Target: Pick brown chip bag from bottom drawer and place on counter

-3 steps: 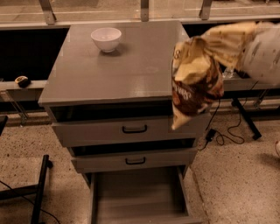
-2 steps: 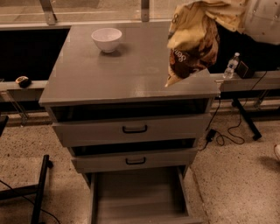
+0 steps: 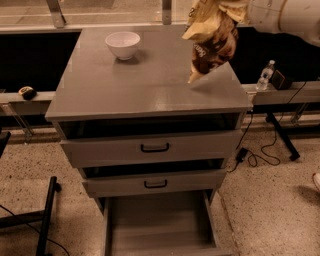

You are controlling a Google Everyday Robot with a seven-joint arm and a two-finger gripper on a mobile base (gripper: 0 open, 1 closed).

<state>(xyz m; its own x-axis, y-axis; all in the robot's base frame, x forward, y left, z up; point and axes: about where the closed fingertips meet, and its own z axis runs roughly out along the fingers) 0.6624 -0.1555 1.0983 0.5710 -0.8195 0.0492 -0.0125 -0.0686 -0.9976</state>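
The brown chip bag (image 3: 212, 40), wrinkly pale yellow foil with dark brown patches, hangs over the right rear part of the counter (image 3: 150, 87). Its lower corner is at or just above the surface; I cannot tell if it touches. My gripper (image 3: 235, 7) is at the top right on the end of the white arm (image 3: 287, 17), shut on the bag's top, with the fingers out of view above the top edge of the image. The bottom drawer (image 3: 160, 225) is pulled out at the bottom of the cabinet, and its grey floor is bare.
A white bowl (image 3: 123, 44) stands on the counter's back left. Two grey drawer fronts with black handles (image 3: 154, 148) are slightly open. A water bottle (image 3: 265, 75) and cables (image 3: 260, 157) are at the right. A black stand leg (image 3: 46, 215) is at the left.
My gripper has carried the bag up and leftward, from beside the cabinet's right edge to over the counter's right rear part.
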